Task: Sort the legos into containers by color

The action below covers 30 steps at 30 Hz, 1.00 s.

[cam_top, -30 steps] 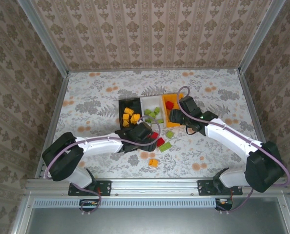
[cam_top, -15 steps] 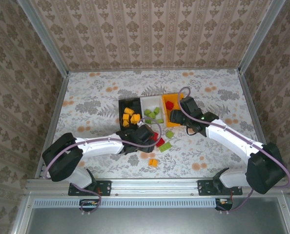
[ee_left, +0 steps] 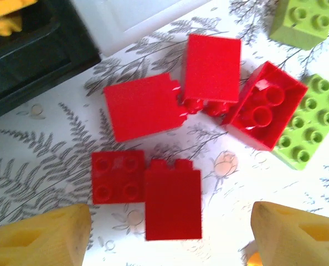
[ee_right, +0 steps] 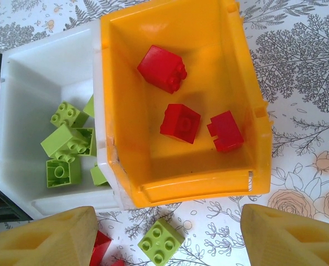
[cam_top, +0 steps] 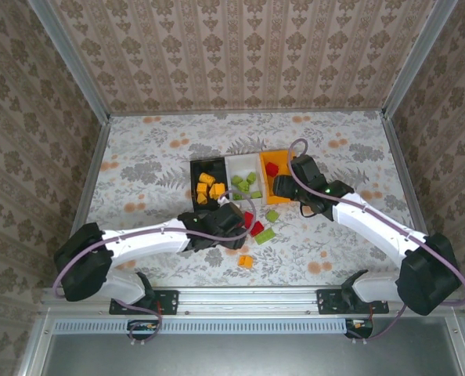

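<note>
Table cover (cam_top: 154, 157): I see a pale cloth printed with grey ferns and small orange roses across the whole work floor. My wrist feeds show the same cloth up close (ee_left: 42, 166) (ee_right: 314, 72).
Back wall (cam_top: 240, 55): at 12 o'clock, beige damask wallpaper.
Left wall (cam_top: 21, 141): at 9 o'clock, same paper.
Right wall (cam_top: 452, 133): at 3 o'clock, same paper.
Left post (cam_top: 70, 59): at 11 o'clock, a grey metal bar slanting down to the table's far corner.
Right post (cam_top: 419, 55): at 1 o'clock, mirrors it.
Front rail (cam_top: 248, 298): at 6 o'clock, a slotted aluminium bar along the near edge.
Grey panel (cam_top: 248, 348): just below that rail, plain and dull.
</note>
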Tool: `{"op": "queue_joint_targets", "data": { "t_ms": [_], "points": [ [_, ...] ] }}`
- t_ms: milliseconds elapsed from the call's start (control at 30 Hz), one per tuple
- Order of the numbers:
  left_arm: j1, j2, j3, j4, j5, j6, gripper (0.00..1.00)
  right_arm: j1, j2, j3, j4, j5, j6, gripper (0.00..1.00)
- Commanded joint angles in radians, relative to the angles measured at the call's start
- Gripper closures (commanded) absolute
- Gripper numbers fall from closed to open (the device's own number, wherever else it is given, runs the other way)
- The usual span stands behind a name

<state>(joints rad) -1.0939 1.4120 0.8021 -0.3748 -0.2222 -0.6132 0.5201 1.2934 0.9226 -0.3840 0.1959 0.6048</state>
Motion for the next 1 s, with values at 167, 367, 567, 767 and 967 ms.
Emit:
{"op": "queue_joint_targets", "data": {
  "t_ms": [167, 367, 567, 767, 967],
  "points": [
    [-0.009, 0.136, 0.047, -0.02, -0.03, 0.042, 0.34, -0.019, -0.058, -0.018, -0.013, 0.013, -0.011, 0.3],
    [-0.033, 0.144, 0.049, -0.035, -0.063, 0.038, 0.49, -0.035, -0.077, -0.016, -0.017, 0.011, -0.014, 0.3],
    [-0.055, 0.14, 0.039, -0.048, -0.068, 0.018, 0.57, -0.049, -0.074, -0.011, -0.017, 0.005, -0.014, 0.29],
    [-0.072, 0.115, 0.037, -0.068, -0.084, 0.009, 0.6, -0.057, -0.08, -0.012, -0.015, 0.002, -0.011, 0.29],
    [-0.07, 0.154, 0.052, -0.069, -0.083, 0.018, 0.43, -0.063, -0.09, -0.02, -0.012, -0.005, -0.008, 0.29]
  ]
}}
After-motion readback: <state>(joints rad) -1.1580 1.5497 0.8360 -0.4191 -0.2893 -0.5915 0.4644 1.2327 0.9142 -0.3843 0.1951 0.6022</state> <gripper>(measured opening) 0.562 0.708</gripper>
